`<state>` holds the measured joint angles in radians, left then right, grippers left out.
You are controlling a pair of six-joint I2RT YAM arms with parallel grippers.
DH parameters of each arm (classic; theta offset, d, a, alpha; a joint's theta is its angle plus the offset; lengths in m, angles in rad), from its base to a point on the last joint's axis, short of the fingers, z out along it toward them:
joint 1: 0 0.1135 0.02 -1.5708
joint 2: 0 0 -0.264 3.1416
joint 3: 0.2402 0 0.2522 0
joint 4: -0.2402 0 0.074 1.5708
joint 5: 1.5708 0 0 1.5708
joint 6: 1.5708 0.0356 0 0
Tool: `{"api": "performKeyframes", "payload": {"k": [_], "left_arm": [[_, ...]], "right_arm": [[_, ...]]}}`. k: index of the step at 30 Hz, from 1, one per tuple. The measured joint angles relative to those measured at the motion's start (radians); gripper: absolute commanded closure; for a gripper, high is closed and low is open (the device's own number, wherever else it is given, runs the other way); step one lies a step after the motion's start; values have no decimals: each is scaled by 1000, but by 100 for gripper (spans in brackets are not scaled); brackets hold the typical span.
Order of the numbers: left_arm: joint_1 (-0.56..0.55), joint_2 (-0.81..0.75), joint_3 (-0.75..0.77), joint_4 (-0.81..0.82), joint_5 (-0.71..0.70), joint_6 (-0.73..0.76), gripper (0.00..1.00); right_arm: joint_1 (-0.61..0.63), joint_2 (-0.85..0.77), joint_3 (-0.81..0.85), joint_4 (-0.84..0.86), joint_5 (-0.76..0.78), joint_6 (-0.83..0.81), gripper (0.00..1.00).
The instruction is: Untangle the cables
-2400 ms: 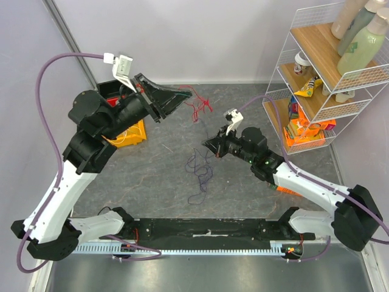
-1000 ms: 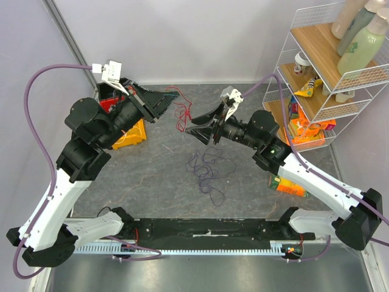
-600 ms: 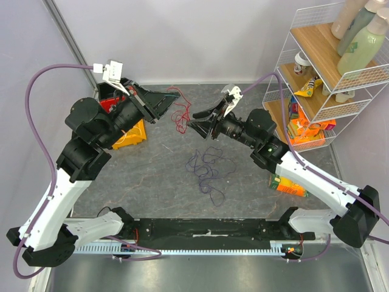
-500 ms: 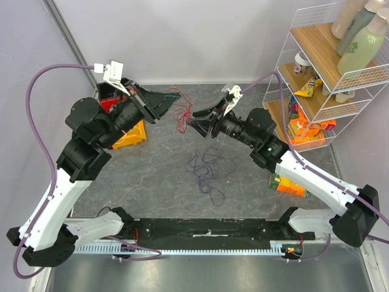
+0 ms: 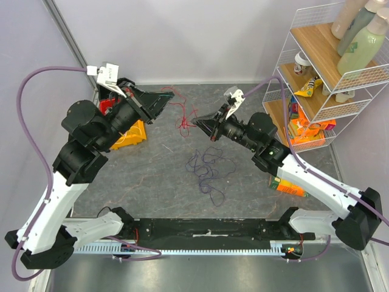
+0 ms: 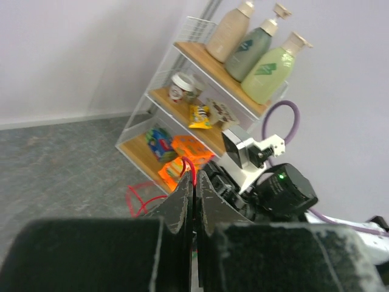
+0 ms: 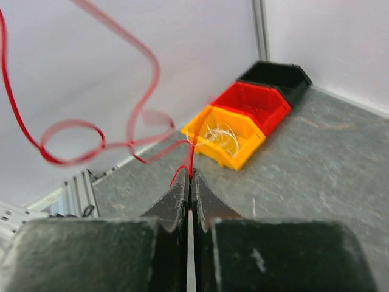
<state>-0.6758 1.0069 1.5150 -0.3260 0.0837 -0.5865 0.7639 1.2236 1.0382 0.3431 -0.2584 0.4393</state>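
Red cable (image 5: 184, 118) strung in the air at upper centre, left jaws and right jaws both clenched on it, purple cable (image 5: 206, 171) lying loose on the table (image 5: 146, 176) at mid-frame

Three bottles (image 5: 358, 33) top a wire shelf (image 5: 313, 45); three bins (image 7: 255, 106) adjoin.

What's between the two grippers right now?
The red cable hangs in loops between the left gripper and the right gripper, each pinching it; the top external view shows this.
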Motion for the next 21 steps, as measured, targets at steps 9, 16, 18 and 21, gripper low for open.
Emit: {"api": "performKeyframes", "payload": {"k": [9, 16, 18, 21], "left_arm": [[0, -108, 11, -99, -205, 277, 98], [0, -159, -25, -152, -306, 409, 98], [0, -173, -62, -160, -330, 435, 98], [0, -191, -108, -174, -349, 455, 98]], "right_arm": [[0, -116, -66, -290, 203, -136, 100], [0, -204, -66, -454, 312, -221, 100], [0, -215, -66, -488, 357, -228, 100], [0, -226, -66, -523, 395, -227, 100]]}}
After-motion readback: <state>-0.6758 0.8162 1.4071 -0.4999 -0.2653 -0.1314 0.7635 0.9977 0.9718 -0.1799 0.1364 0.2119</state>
